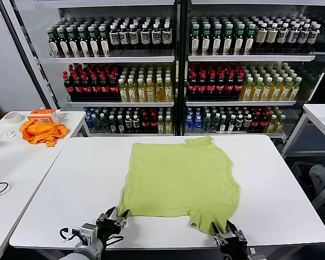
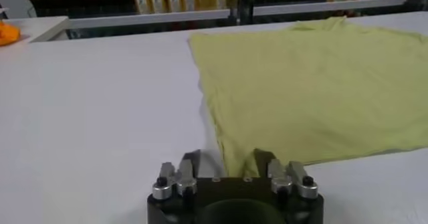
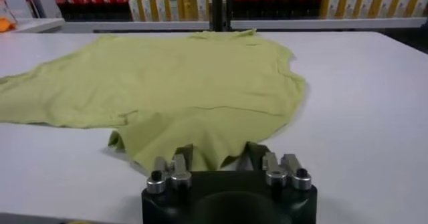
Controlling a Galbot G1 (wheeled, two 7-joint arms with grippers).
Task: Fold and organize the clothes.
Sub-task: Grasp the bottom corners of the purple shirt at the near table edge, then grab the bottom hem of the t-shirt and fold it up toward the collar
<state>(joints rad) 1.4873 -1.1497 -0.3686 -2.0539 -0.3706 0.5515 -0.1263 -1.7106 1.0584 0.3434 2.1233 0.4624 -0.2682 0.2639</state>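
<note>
The left gripper (image 2: 226, 160) and right gripper (image 3: 215, 153) are each closing on the near edge of the yellow-green T-shirt (image 1: 179, 176) on the white table (image 1: 70, 189)

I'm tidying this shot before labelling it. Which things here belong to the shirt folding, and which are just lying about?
Part of the job:
T-shirt
left gripper, at the shirt's near corner
right gripper, at the near sleeve

Just lying about:
orange cloth
roll of tape
bottles on the shelves
</note>
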